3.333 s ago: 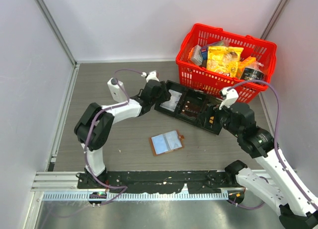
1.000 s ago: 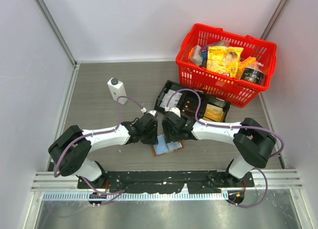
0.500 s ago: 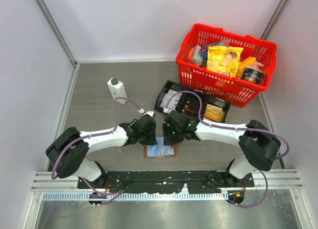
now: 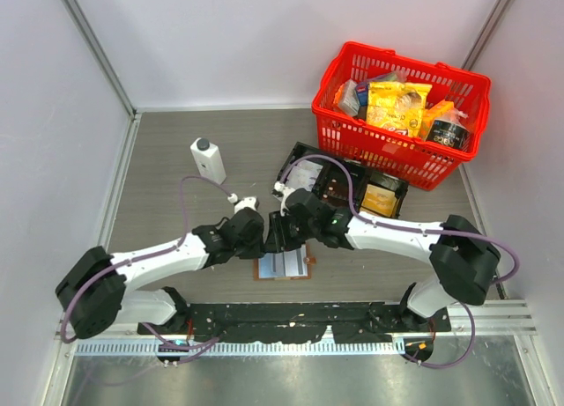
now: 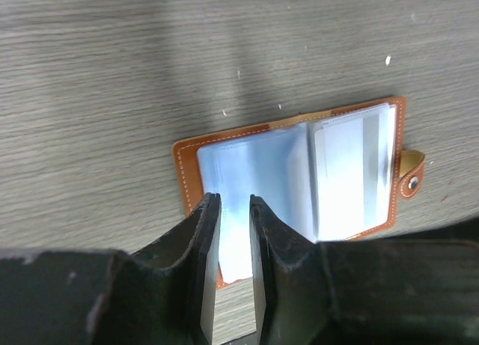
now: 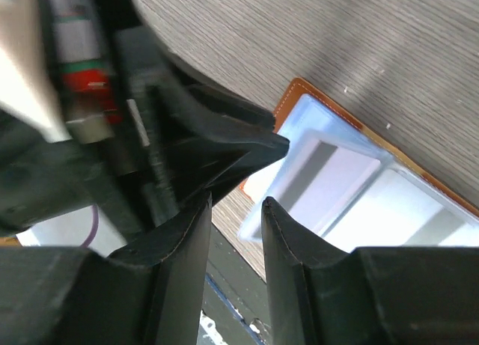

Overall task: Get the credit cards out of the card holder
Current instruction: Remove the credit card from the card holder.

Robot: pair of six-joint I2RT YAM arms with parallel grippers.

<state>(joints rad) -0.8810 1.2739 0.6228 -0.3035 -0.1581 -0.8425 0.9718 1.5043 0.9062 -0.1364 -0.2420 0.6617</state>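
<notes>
One card holder [image 5: 292,173], tan-brown with pale stitching, lies spread flat on the grey wood-grain table [image 4: 176,142], directly under and just ahead of the left gripper [image 5: 233,203]. It has two pale blue clear pocket pages and one snap tab on the edge farthest from that gripper. Credit cards [image 5: 352,165]: one whitish face shows plainly in the page beyond the fold; whether more sit behind it cannot be told. The left gripper's fingers are drawn to a narrow slit over the nearer page's edge, with pale plastic showing in the slit; whether they nip it cannot be told. The right gripper [image 6: 236,203] stands tip to tip with the left over the holder's corner, jaws part-way apart with a pale pocket corner showing in the gap; a grip cannot be confirmed. From above, both grippers crowd the holder's far edge and hide it. Beyond the right gripper are one black tray [image 4: 401,193] of three compartments and, farther off, one red basket [image 4: 392,155] of packets. One white bottle [image 4: 208,159] with a dark cap stands beyond the left gripper, well apart.
</notes>
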